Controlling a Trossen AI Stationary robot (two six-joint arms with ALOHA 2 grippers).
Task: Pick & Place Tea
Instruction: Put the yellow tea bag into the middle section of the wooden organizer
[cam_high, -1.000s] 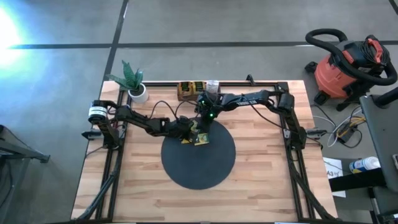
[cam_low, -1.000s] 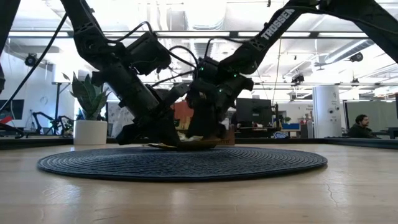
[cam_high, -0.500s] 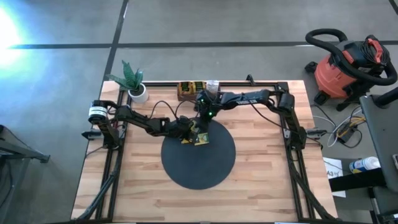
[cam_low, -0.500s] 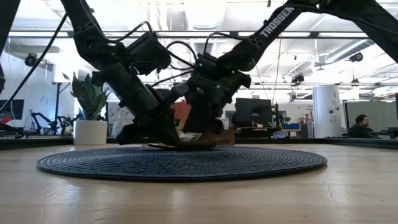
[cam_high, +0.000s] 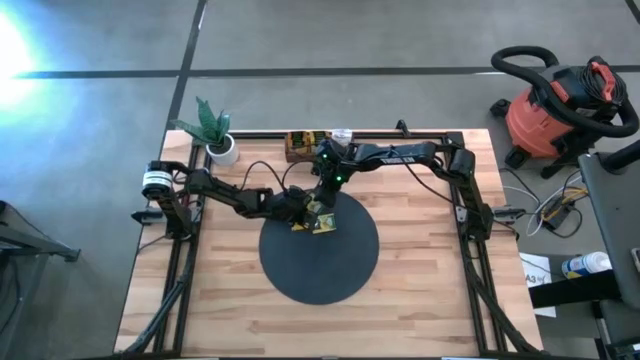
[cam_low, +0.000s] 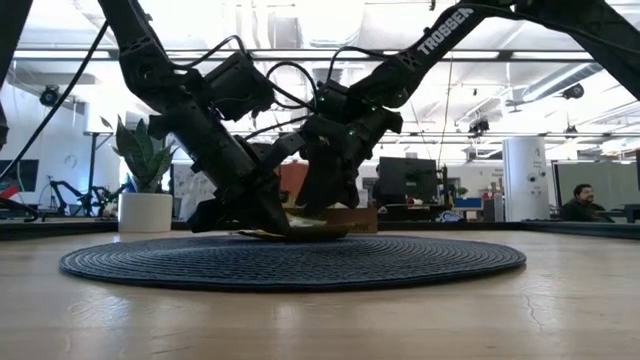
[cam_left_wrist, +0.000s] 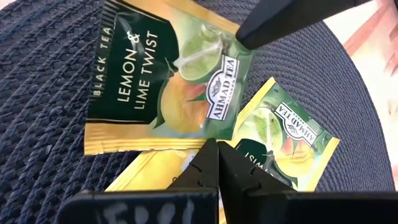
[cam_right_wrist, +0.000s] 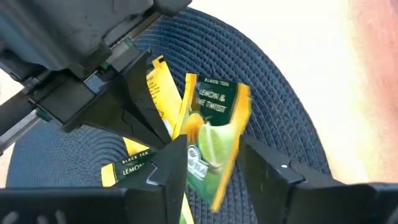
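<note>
right gripper (cam_right_wrist: 214, 171) | parted, straddled a tea packet (cam_right_wrist: 214, 134), grip unclear | left gripper (cam_left_wrist: 217, 163) | closed, pressed on yellow packets (cam_left_wrist: 146, 174) | tea (cam_high: 318, 218) lay on black mat's (cam_high: 320, 265) far edge

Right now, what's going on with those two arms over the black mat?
Both arms are working on tea packets at the back edge of the black round mat. The left gripper is shut with its tips pressed down on a small pile of yellow and green packets. The right gripper has one Lemon & Lime Twist packet tilted up between its fingers. The wooden tray sits behind them.
</note>
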